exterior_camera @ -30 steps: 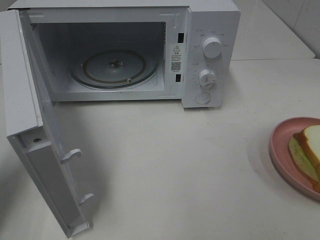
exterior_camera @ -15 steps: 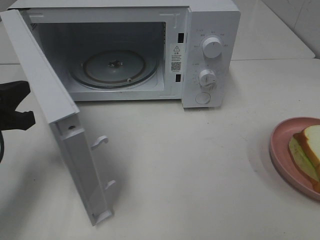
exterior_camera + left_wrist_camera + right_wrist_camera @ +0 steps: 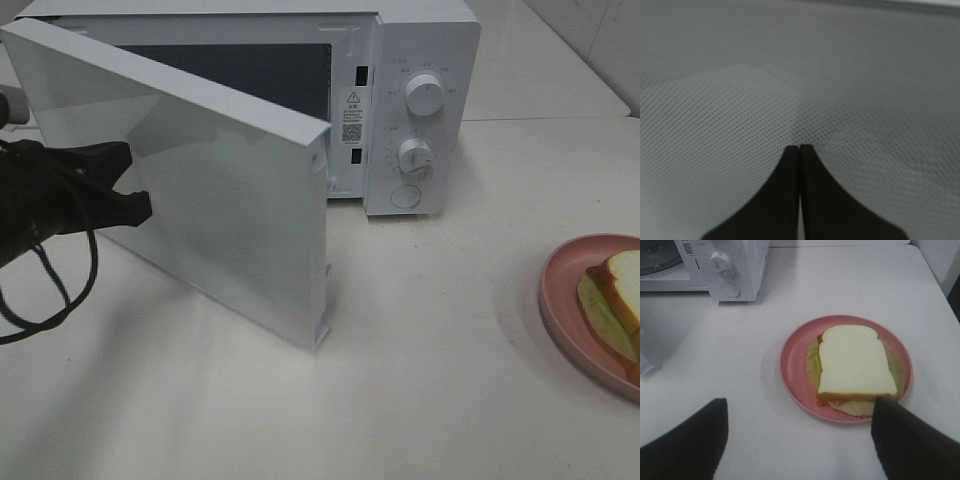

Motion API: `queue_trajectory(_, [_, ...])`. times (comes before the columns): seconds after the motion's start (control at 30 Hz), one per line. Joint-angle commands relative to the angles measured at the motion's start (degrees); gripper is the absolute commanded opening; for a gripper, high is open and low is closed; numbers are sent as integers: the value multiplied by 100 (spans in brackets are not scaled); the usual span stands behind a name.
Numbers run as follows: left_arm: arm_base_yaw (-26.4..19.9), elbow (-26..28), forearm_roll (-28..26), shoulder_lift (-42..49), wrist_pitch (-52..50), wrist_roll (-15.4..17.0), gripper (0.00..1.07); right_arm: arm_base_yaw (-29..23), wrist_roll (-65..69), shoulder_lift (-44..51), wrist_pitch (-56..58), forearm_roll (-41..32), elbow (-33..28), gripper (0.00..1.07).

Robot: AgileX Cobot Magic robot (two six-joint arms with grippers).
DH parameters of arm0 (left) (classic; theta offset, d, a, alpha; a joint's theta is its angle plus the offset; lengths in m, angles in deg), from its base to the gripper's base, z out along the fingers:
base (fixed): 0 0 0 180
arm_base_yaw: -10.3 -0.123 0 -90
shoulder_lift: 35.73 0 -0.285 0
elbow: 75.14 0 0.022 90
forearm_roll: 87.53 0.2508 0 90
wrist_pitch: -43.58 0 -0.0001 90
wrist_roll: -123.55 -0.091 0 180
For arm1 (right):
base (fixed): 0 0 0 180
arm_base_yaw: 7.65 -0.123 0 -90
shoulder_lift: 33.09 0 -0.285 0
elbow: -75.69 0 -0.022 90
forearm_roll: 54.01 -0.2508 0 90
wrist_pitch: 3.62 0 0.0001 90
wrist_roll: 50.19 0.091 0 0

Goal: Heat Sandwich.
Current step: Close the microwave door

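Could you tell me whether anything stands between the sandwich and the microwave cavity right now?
Yes. The microwave door is swung partly across the cavity opening, with the shut left gripper against its outer face. The sandwich sits on the pink plate, off to the right.

left gripper (image 3: 799, 150): jaws closed together | tips against dotted mesh door panel (image 3: 850, 100)
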Motion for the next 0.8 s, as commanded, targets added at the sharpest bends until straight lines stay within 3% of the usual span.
queue_trajectory(0.03, [235, 218, -413, -115, -23, -109, 0, 52, -46, 149, -69, -17, 0, 76])
queue_trajectory(0.13, [596, 527, -1100, -309, 92, -602, 0, 52, -46, 149, -69, -17, 0, 76])
queue_trajectory(0.53, [1341, 1444, -2647, -728, 378, -1639, 0, 52, -29, 149, -69, -11, 0, 76])
queue_trajectory(0.57, [1444, 1656, -2934, -831, 418, -1839, 0, 52, -29, 149, -69, -11, 0, 76])
queue_trajectory(0.8, [1702, 2481, -3409, -1243, 871, -2361, 0, 52, -29, 149, -69, -11, 0, 76])
